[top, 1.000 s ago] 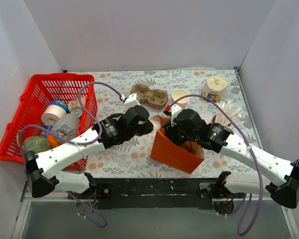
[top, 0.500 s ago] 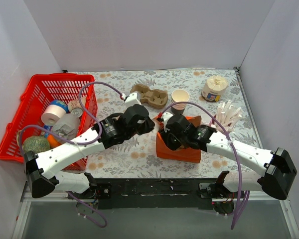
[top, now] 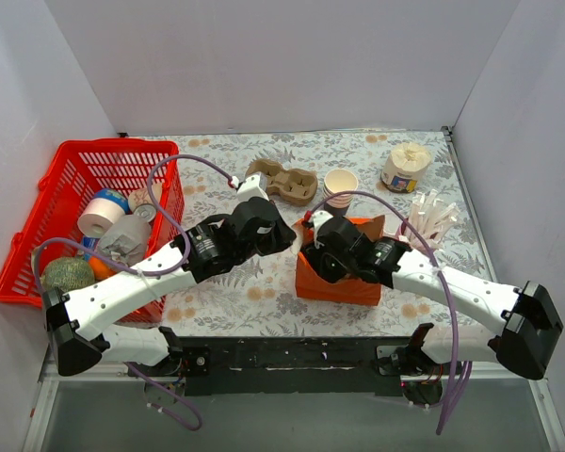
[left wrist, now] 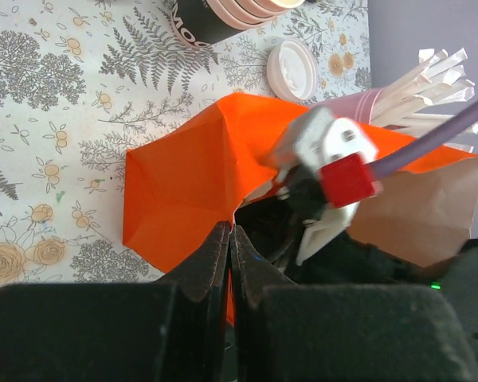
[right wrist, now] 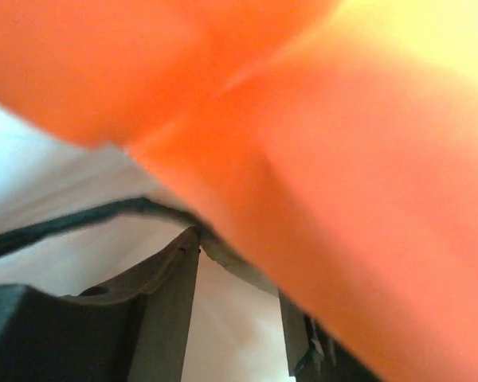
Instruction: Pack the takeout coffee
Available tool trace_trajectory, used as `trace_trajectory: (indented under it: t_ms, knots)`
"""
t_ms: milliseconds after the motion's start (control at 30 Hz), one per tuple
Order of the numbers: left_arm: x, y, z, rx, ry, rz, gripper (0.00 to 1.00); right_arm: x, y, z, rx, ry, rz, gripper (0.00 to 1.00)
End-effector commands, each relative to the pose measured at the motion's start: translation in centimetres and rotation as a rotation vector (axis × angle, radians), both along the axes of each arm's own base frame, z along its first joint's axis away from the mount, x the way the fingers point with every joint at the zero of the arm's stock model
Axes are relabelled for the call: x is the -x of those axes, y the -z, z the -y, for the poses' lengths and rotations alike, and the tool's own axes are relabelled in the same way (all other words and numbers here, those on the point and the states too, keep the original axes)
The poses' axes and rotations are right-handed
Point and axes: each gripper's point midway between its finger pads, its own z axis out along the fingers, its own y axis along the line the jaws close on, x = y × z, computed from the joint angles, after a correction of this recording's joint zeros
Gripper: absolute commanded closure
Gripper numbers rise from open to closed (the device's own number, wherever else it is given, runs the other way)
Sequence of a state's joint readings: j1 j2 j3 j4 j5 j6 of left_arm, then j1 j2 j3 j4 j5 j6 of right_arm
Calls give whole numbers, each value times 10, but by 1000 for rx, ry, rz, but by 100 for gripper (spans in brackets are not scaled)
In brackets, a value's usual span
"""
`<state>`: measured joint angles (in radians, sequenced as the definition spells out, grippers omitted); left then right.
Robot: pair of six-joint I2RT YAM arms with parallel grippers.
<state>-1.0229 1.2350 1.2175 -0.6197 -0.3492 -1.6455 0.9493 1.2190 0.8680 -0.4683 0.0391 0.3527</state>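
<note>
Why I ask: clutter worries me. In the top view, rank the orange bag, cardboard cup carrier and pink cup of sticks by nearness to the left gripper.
1. orange bag: touching the left gripper, right side.
2. cardboard cup carrier: just behind it.
3. pink cup of sticks: far right.

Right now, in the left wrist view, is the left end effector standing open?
No, the left end effector is shut with no gap showing, pinching the rim of the orange bag.

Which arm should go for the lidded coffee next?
Right. The left gripper is pinched shut on the orange bag; the right gripper is open.
</note>
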Motion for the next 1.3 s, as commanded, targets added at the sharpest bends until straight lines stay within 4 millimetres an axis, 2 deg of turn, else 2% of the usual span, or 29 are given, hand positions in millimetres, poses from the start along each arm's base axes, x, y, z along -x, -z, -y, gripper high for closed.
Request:
trace_trajectory:
  t_ms: [0,133,233,333,500,567,800,833,967,1067,1267]
  knots:
    - [7,-3,-2,12,22,-5,100,-31,-62,2,-63,112,162,47]
    - [8,-2,-3,12,23,-9,100,-37,-113,-2,-202,130,254,37]
    - [10,-7,-2,21,36,-5,100,-35,-126,4,-245,157,278,31]
    - [11,-10,-1,28,47,0,100,-32,-127,14,-242,192,274,29]
    - [12,-9,2,23,72,4,100,-21,-96,24,-182,183,213,29]
    - [12,-9,5,24,81,4,100,-14,-92,25,-179,183,170,29]
    - [7,-16,3,8,81,41,100,-14,-129,23,-281,185,220,30]
    - [8,-15,2,0,80,41,100,-15,-140,25,-299,188,244,30]
    - [6,-14,0,-13,73,46,100,-22,-163,38,-316,241,317,30]
    - [6,-14,-1,-18,74,52,100,-18,-162,43,-310,251,301,32]
    - [6,-17,1,-22,100,76,100,-6,-132,44,-246,216,216,29]
